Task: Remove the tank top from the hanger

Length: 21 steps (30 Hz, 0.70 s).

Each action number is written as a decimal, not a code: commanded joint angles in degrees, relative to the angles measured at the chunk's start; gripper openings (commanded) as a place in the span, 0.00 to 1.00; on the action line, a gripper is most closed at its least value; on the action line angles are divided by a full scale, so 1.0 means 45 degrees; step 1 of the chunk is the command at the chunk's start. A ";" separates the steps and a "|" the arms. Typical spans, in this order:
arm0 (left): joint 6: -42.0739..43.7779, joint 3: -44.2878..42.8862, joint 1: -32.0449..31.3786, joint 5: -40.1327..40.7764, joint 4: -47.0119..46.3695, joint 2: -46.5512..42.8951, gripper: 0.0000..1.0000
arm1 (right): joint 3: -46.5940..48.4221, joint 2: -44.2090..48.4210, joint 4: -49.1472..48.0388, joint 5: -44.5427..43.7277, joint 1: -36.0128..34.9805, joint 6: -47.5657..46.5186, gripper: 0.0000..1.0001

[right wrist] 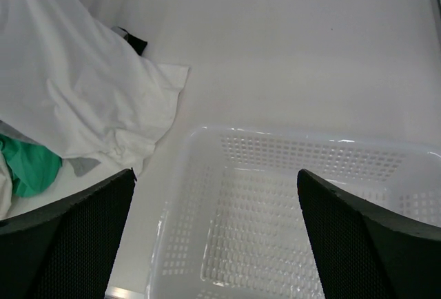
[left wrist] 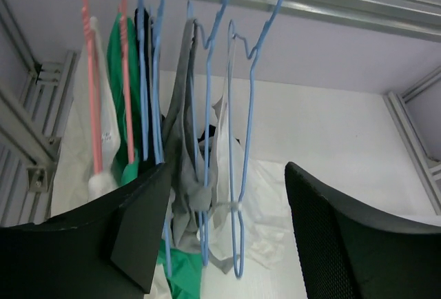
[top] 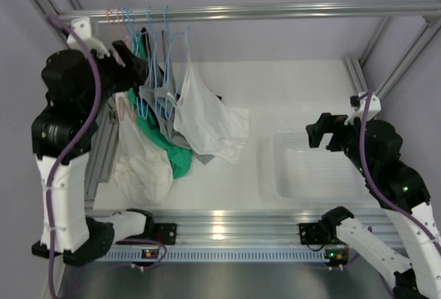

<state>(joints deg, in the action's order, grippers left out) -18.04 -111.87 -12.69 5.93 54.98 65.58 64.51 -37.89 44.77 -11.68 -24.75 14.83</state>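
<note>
Above the left pincer (left wrist: 227, 175), spread and empty, the rail (left wrist: 331, 3) keeps clothes hanging free; under the right pincer (right wrist: 213, 175), likewise wide open, a basket (right wrist: 310, 156) sits, likely for drop-off. Grey tank top (left wrist: 185, 140) on its blue hanger (left wrist: 207, 120) hangs just ahead of the left jaws, ungripped.

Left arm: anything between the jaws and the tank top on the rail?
Nothing visible in between. The left gripper has its jaws open and faces the grey tank top directly, on its blue hanger. Neighbouring tops hang tight on both sides: the green top on one, the white top on the other.
</note>
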 commanded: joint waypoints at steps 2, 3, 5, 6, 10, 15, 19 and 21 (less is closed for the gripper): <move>0.0766 -0.2050 -0.0012 -0.1511 -0.0284 0.2806 0.68 | -0.0058 0.0158 -0.0633 0.0506 -0.0203 0.0064 0.99; 0.0845 -0.2362 -0.0012 -0.1727 -0.0362 0.3563 0.66 | -0.0058 0.0216 -0.0614 0.0642 -0.0202 -0.0033 0.99; 0.1118 -0.3204 -0.0012 -0.1806 -0.0343 0.4271 0.49 | -0.0097 0.0275 -0.0614 0.0837 -0.0222 -0.0131 0.99; 0.1177 -0.3302 -0.0012 -0.1846 -0.0362 0.4699 0.47 | -0.0117 0.0353 -0.0594 0.0916 -0.0203 -0.0151 0.99; 0.1645 -0.3187 -0.0207 -0.1457 -0.0363 0.5328 0.40 | -0.0214 0.0509 -0.0594 0.1151 -0.0222 -0.0307 0.99; 0.1803 -0.2737 -0.0305 -0.1221 -0.0382 0.5660 0.39 | -0.0293 0.0393 -0.0652 0.1424 -0.0222 -0.0268 0.99; 0.1783 -0.2503 -0.0598 -0.1026 -0.0480 0.5602 0.36 | -0.0351 0.0100 -0.0633 0.1483 -0.0202 -0.0268 0.99; 0.1841 -0.2385 -0.0618 -0.0890 -0.0538 0.5524 0.28 | -0.0351 0.0022 -0.0633 0.1639 -0.0222 -0.0268 0.99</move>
<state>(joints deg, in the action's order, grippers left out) -10.83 -123.26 -14.94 0.84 54.43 92.16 62.98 -36.91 44.51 -5.85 -24.75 14.09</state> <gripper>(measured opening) 0.309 0.993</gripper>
